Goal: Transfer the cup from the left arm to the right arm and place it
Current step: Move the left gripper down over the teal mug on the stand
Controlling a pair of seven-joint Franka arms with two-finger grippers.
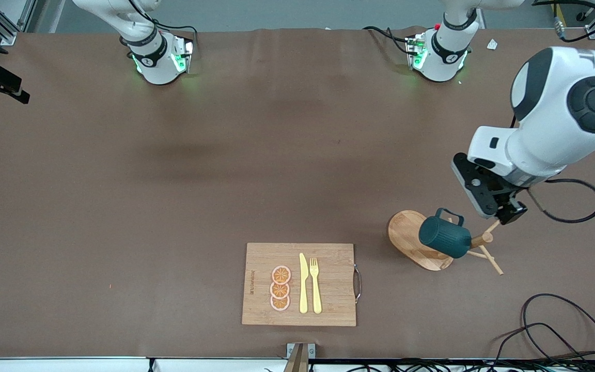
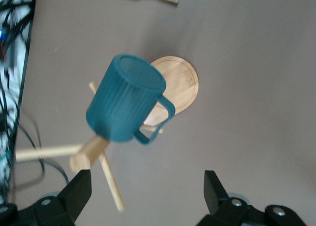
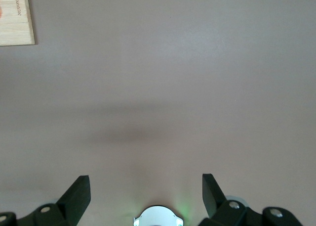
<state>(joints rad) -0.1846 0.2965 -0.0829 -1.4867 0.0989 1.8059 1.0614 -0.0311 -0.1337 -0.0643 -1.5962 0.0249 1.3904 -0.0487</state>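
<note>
The dark teal ribbed cup (image 1: pixel 444 236) hangs mouth-down on a peg of the wooden rack (image 1: pixel 406 235), toward the left arm's end of the table. My left gripper (image 1: pixel 509 211) hovers over the rack's pegs, just beside the cup and apart from it. In the left wrist view the cup (image 2: pixel 126 100) shows its flat bottom and loop handle, and the left gripper (image 2: pixel 147 181) is open with nothing between its fingers. My right gripper (image 3: pixel 145 184) shows in the right wrist view and at the far left edge of the front view. It is open and empty over bare table near its own base (image 3: pixel 158 217).
A wooden cutting board (image 1: pixel 328 305) lies near the table's front edge with a yellow knife (image 1: pixel 303 283), a yellow fork (image 1: pixel 315 284) and orange slices (image 1: pixel 280 288) on it. Black cables (image 1: pixel 561 330) loop at the front corner by the left arm's end.
</note>
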